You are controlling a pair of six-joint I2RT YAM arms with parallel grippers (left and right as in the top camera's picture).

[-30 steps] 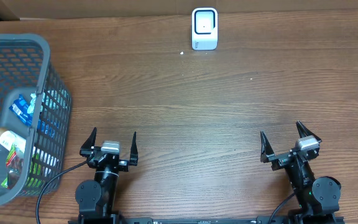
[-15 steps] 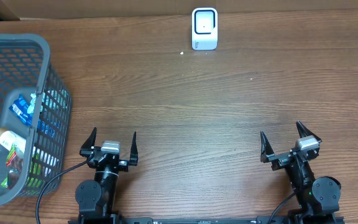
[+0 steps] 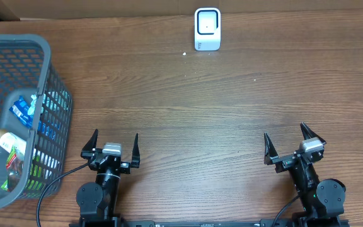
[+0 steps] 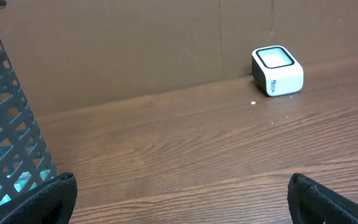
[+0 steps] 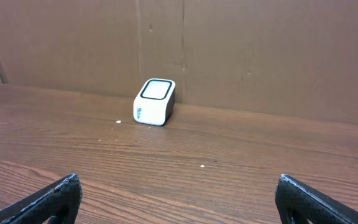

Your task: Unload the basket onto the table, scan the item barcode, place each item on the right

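Note:
A white barcode scanner (image 3: 207,28) stands at the table's far edge, also seen in the left wrist view as a white scanner (image 4: 277,71) and in the right wrist view as the scanner (image 5: 155,101). Packaged items (image 3: 24,135) lie inside a grey mesh basket (image 3: 43,50) at the left. My left gripper (image 3: 111,144) rests open near the front edge, right of the basket, nothing between its fingers. At the front right my right gripper (image 3: 290,143) also stands open and empty. Both sit far from the scanner.
The grey basket's wall (image 4: 5,130) fills the left of the left wrist view. A brown cardboard wall (image 5: 229,50) runs behind the table's far edge. Bare wooden tabletop (image 3: 200,107) lies between grippers and scanner.

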